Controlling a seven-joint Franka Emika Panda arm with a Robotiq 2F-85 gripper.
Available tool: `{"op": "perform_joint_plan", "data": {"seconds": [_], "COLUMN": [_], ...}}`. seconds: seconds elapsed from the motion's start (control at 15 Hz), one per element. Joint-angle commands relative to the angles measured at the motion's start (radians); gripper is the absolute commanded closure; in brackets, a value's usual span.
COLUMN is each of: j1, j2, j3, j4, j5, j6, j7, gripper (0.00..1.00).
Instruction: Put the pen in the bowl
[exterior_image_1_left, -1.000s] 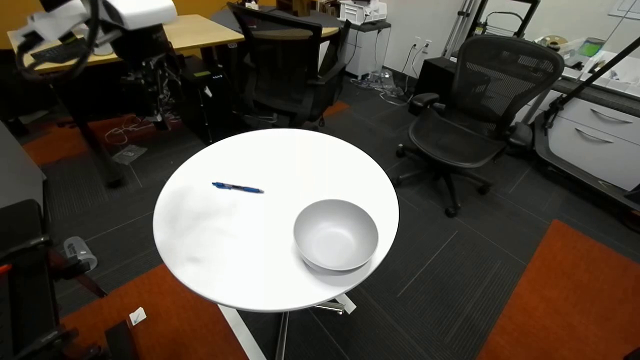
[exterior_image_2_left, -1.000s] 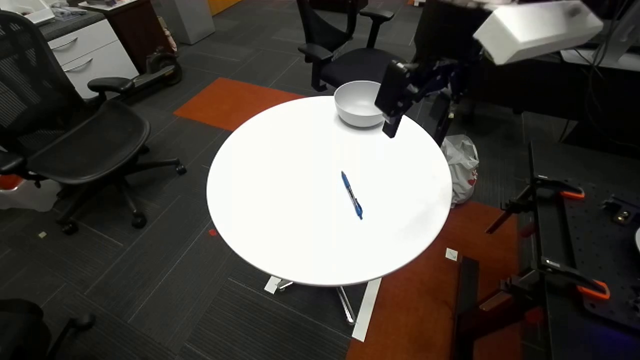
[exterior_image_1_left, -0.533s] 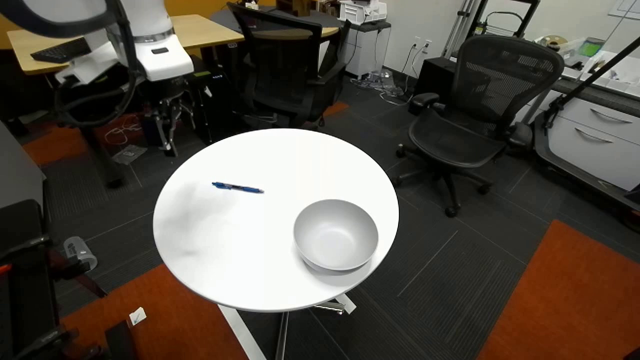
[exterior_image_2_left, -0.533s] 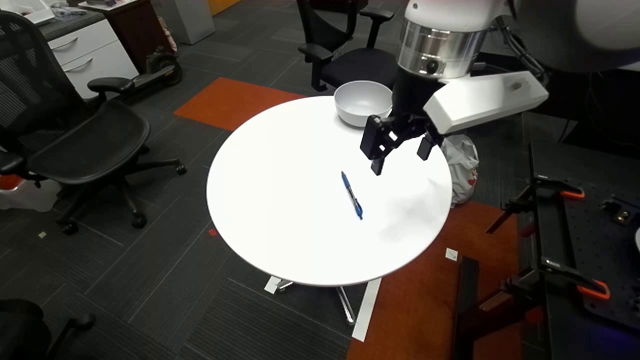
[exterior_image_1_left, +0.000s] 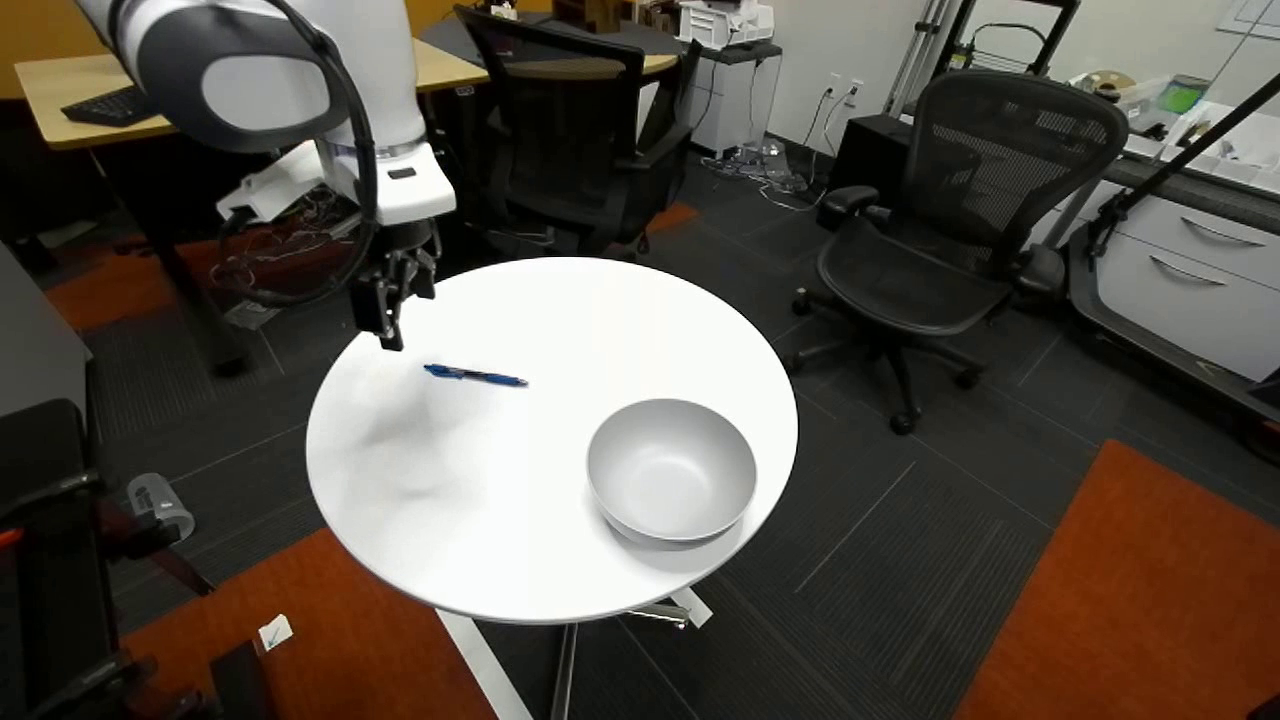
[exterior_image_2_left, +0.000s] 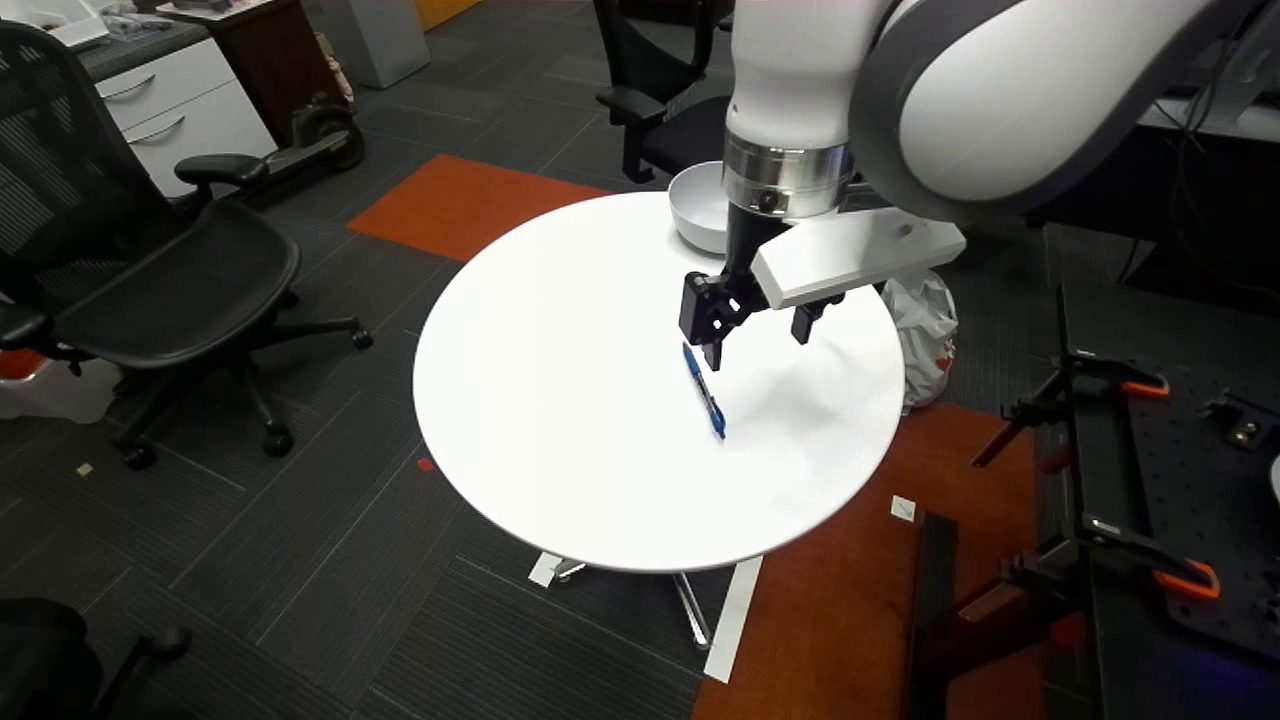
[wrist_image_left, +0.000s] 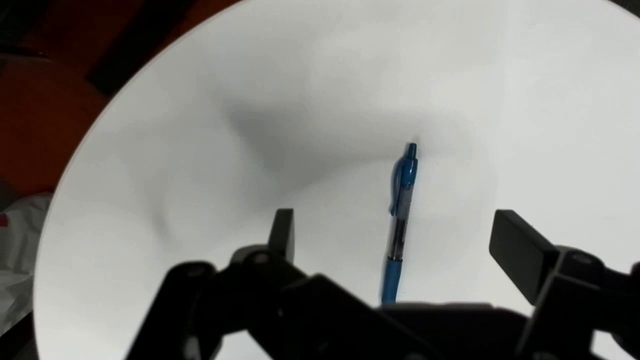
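Currently, in an exterior view, we are seeing the pen (exterior_image_1_left: 476, 376) lying left and far on the table (exterior_image_1_left: 520, 550), the empty bowl (exterior_image_1_left: 672, 472) right and near, the gripper (exterior_image_1_left: 410, 319) hovering spread wide, holding nothing; grasping and placing are remaining
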Motion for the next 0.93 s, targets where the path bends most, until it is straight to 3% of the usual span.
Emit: {"op": "perform_joint_plan", "data": {"seconds": [0.0,0.87], "j1": [0.017,0.041], "j2": [0.093,0.254], "j3": [-0.028,-0.071], "j4": [0.086,0.23], "j5": [0.027,0.028], "j6": [0.016,0.012], "j7": [-0.01,0.0], "gripper": [0.0,0.0]}}
